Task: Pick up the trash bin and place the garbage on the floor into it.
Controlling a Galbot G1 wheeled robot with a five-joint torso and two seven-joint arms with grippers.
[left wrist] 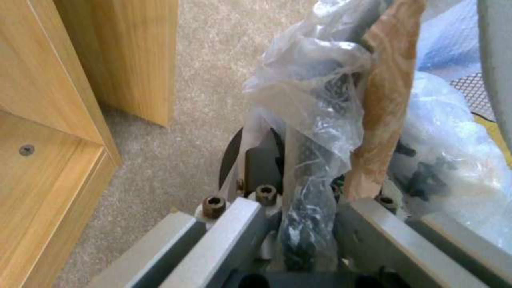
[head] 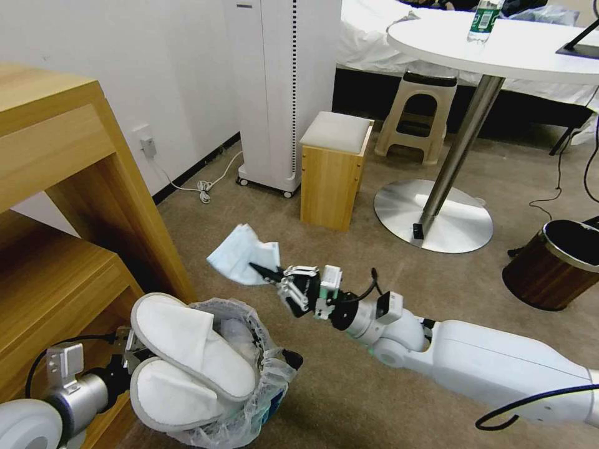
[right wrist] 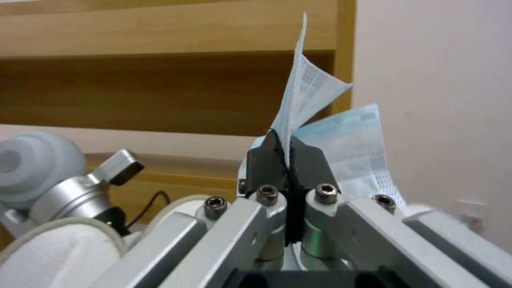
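Observation:
My left gripper (head: 128, 350) is shut on the rim of the trash bin (head: 268, 380), a black bin with a crinkly clear bag, held above the floor (head: 349, 262). Two white slippers (head: 187, 349) stick out of its top. In the left wrist view the left gripper (left wrist: 299, 176) pinches the bin wall (left wrist: 307, 160) and bag, with a brown strip (left wrist: 384, 100) beside it. My right gripper (head: 265, 270) is shut on a corner of a light-blue mask (head: 240, 254), lifted clear of the carpet just beyond the bin. The right wrist view shows this gripper (right wrist: 288, 158), the pinched mask (right wrist: 325, 100) and a slipper (right wrist: 53, 256).
A wooden shelf unit (head: 68, 187) stands close on the left. A wood-brown metal-rimmed bin (head: 555, 265) is on the right. Ahead are a small wooden stool (head: 334, 168), a plastic stool (head: 418, 118), the round table's steel base (head: 433, 215), a white appliance (head: 281, 93) and a floor cable (head: 201, 185).

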